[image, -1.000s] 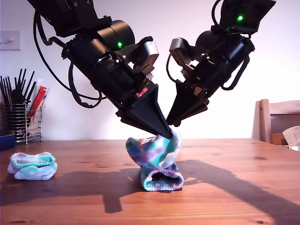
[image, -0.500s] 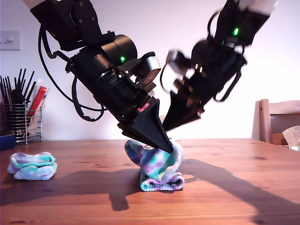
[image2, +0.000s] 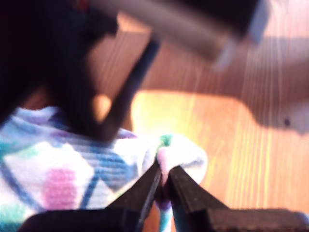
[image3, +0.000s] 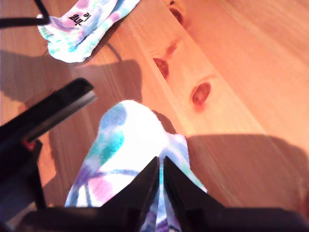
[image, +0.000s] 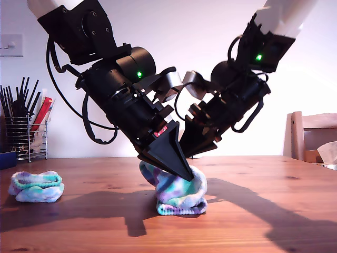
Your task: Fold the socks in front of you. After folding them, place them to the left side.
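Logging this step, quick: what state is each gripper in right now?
My first gripper: shut on the tie-dyed teal, purple and white knit sock.
My second gripper: shut on the same sock.

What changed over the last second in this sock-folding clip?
Both grippers came down, pressing the centre sock from a raised bundle into a lower roll on the table. My first gripper and my second gripper stay pinched on it. The folded sock hasn't moved.

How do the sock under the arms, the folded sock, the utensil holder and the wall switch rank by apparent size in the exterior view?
1. Sock under the arms, partly hidden.
2. Folded sock and utensil holder look alike; the holder is cropped and farther back, so unranked.
3. Wall switch, smallest.
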Available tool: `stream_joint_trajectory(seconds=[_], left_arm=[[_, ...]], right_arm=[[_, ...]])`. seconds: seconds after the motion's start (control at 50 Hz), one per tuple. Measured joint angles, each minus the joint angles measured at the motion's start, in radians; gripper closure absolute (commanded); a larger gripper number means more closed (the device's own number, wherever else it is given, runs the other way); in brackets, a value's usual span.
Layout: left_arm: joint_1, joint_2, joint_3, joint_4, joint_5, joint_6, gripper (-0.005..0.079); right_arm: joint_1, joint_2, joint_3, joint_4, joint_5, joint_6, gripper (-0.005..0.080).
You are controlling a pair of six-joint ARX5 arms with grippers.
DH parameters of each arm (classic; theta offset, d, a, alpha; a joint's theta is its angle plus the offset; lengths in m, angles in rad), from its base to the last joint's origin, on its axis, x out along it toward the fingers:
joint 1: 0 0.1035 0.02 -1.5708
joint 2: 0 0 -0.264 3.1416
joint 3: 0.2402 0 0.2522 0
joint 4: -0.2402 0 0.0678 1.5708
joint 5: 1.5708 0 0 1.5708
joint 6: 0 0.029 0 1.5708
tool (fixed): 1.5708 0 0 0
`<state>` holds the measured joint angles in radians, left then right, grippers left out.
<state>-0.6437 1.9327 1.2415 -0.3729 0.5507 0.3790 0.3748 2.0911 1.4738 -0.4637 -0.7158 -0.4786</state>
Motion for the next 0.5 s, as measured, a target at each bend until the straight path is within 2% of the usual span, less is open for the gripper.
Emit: stream_joint_trajectory(seconds=[0.32,0.5], left_arm=[[-0.003,0.000,0.000,-0.010,0.016,0.006,0.0766],[-0.003,0.000,0.000,-0.052,0.026,0.006,0.0766]], right_arm=[[0.000,0.062,0.000,0.018,0.002,0.007,0.0765],[0.000,0.074,0.000,0.029,0.039,0.001,0.0765]])
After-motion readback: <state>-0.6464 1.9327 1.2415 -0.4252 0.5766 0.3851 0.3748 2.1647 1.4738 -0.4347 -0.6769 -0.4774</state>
